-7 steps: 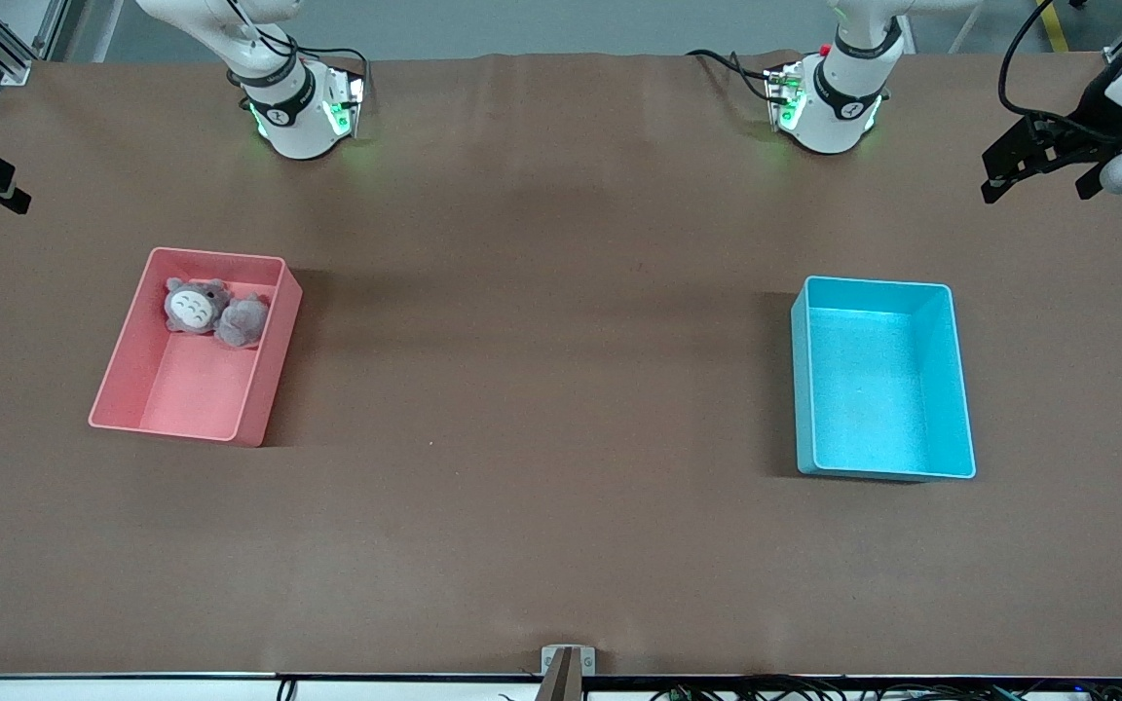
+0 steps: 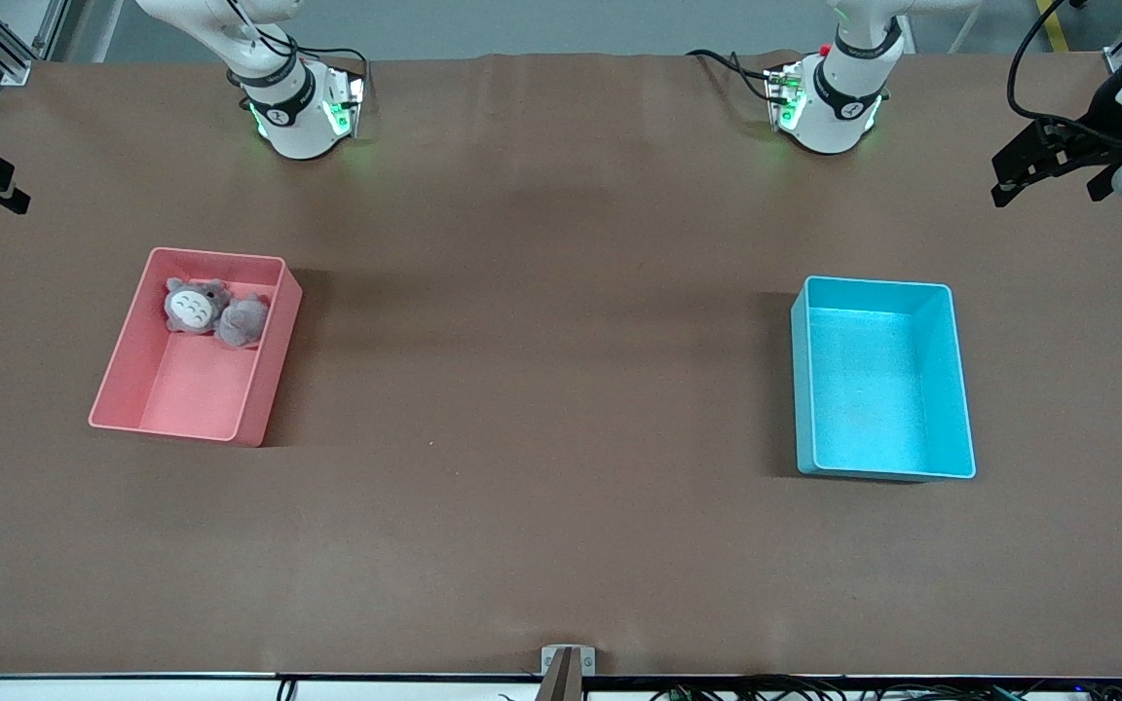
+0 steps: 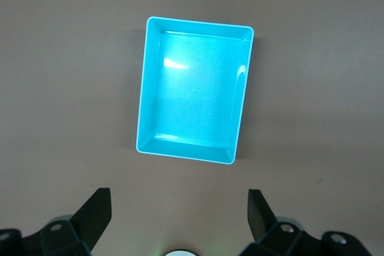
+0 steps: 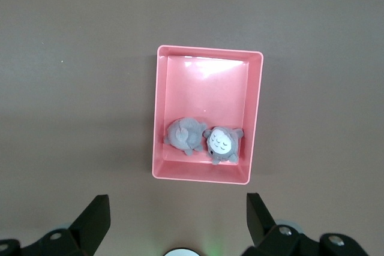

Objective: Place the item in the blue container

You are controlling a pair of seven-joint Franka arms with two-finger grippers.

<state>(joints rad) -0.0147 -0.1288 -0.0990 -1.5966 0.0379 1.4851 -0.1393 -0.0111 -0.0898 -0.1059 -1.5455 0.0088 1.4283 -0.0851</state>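
The blue container (image 2: 880, 385) stands empty toward the left arm's end of the table; in the left wrist view the container (image 3: 192, 103) lies well below my left gripper (image 3: 180, 208). That gripper (image 2: 1048, 193) hangs open and empty, high at that end of the table. Two grey plush toys, one with a white face (image 2: 193, 305) and one plain (image 2: 243, 320), lie side by side in a pink bin (image 2: 181, 389). My right gripper (image 4: 178, 208) is open high above the pink bin (image 4: 207, 94), with the white-faced plush (image 4: 223, 144) and the plain plush (image 4: 184, 135) far below it.
Brown table covering (image 2: 542, 389) spreads wide between the two bins. The arm bases (image 2: 298, 112) (image 2: 829, 102) stand along the table edge farthest from the front camera. A small bracket (image 2: 568, 662) sits at the nearest edge.
My left gripper has drifted slightly outward toward its end of the table. The bins and plush toys have not moved.
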